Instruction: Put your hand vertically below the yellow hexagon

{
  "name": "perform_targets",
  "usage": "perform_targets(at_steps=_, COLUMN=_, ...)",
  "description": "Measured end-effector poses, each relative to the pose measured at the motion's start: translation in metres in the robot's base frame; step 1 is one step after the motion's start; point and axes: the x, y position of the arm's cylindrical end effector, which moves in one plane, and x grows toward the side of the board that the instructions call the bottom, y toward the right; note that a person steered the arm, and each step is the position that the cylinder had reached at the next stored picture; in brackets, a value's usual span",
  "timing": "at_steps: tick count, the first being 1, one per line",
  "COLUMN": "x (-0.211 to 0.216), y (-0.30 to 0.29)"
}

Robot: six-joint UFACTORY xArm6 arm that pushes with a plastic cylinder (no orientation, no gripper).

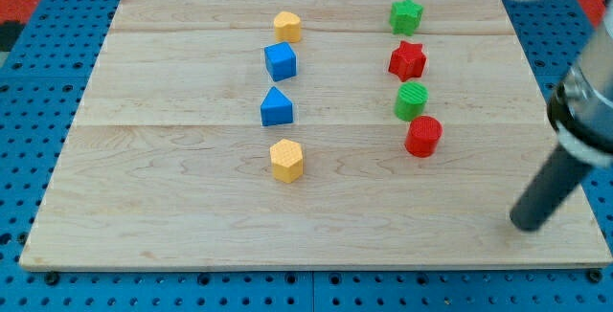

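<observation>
My tip (525,224) rests on the wooden board (172,226) near its lower right corner, well apart from the yellow hexagon (286,160) at the foot of the left column (a bare rod, so no fingers to open or close). Above the hexagon stand a blue triangular block (277,107), a blue cube (281,61) and a second yellow block (287,27)

Blue cube (281,61), red star (407,59), wooden board (172,207)
</observation>
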Motion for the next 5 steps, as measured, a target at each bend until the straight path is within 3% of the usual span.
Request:
perform_targets(at_steps=1, x=0.014, y=-0.077)
perform_targets(at_steps=2, x=-0.029, y=-0.152)
perform_targets(at_steps=3, x=-0.057, y=-0.170)
perform_targets(at_steps=4, x=-0.002, y=-0.163)
perform_targets(at_steps=5, x=-0.016, y=-0.213)
